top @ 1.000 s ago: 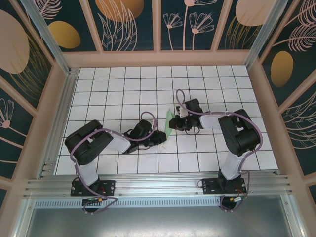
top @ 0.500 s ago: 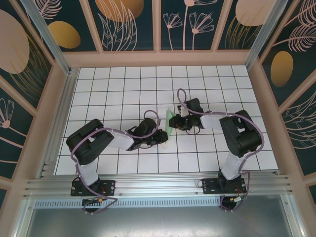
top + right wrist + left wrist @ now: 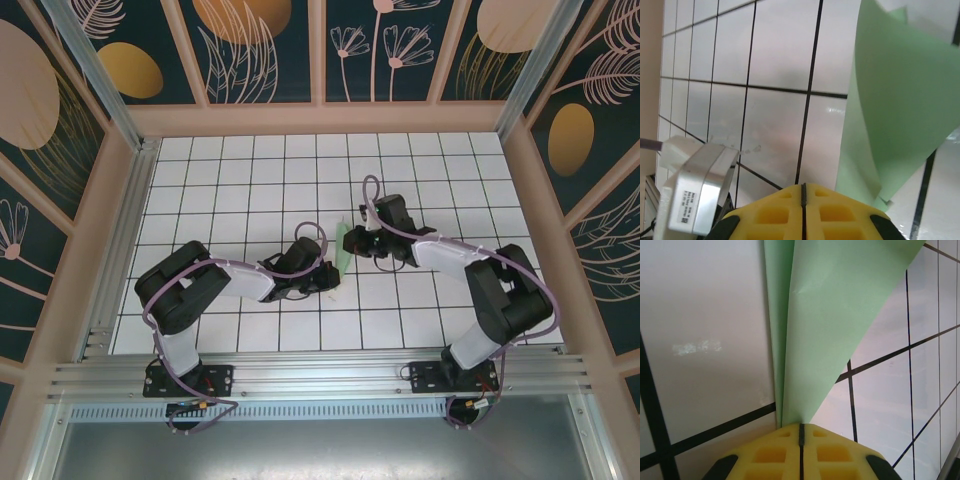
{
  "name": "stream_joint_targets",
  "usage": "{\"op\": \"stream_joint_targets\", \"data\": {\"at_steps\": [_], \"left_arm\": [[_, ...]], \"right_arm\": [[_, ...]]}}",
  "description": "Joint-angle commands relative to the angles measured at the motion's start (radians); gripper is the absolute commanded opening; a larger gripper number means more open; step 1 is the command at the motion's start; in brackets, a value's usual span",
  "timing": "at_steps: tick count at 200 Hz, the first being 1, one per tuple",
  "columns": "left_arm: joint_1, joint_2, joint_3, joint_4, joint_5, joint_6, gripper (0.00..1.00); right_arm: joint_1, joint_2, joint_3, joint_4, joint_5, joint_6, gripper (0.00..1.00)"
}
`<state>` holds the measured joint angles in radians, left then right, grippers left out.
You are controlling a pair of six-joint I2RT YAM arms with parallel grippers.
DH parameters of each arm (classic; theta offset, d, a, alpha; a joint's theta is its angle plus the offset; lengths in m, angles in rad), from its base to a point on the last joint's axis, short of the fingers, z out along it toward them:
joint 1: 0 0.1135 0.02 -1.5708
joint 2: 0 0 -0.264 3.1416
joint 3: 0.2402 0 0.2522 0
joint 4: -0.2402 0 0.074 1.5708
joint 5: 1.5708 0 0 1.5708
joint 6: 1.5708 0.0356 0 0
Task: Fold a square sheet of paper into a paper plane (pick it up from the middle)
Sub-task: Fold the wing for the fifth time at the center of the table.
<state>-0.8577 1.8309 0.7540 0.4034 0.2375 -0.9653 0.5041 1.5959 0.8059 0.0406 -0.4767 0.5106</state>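
Green paper sheet (image 3: 345, 250), folded over, at centre of tiled desk (image 3: 250, 180), between both tools. Left tool (image 3: 332, 279) at sheet's 7 o'clock, yellow pads (image 3: 770, 455) clamped on its narrow tip. Right tool (image 3: 353, 243) at sheet's 2 o'clock, jaws together, sheet just beside them at their 1 o'clock, seemingly not caught. Risk: single-tip pinch lets thin sheet twist, slip or tear; with no right hold, next crease likely crooked.

paper (image 3: 815, 325) top cropped, folds indiscernible
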Motion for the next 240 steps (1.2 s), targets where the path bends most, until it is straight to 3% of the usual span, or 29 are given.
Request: {"op": "stream_joint_targets", "data": {"at_steps": [1, 104, 149, 240], "left_arm": [[-0.006, 0.042, 0.005, -0.074, -0.043, 0.021, 0.09], [-0.005, -0.009, 0.014, -0.074, -0.041, 0.015, 0.11], [0.019, -0.111, -0.059, 0.129, -0.038, -0.07, 0.17], [0.02, 0.009, -0.062, 0.218, 0.033, -0.095, 0.11]], "right_arm": [[0.016, 0.064, 0.001, -0.019, -0.025, -0.002, 0.08], [0.014, 0.195, 0.01, -0.017, 0.004, -0.016, 0.07], [0.014, 0.188, 0.006, -0.03, -0.001, -0.003, 0.06], [0.013, 0.182, 0.011, -0.012, -0.043, 0.02, 0.06]]}}
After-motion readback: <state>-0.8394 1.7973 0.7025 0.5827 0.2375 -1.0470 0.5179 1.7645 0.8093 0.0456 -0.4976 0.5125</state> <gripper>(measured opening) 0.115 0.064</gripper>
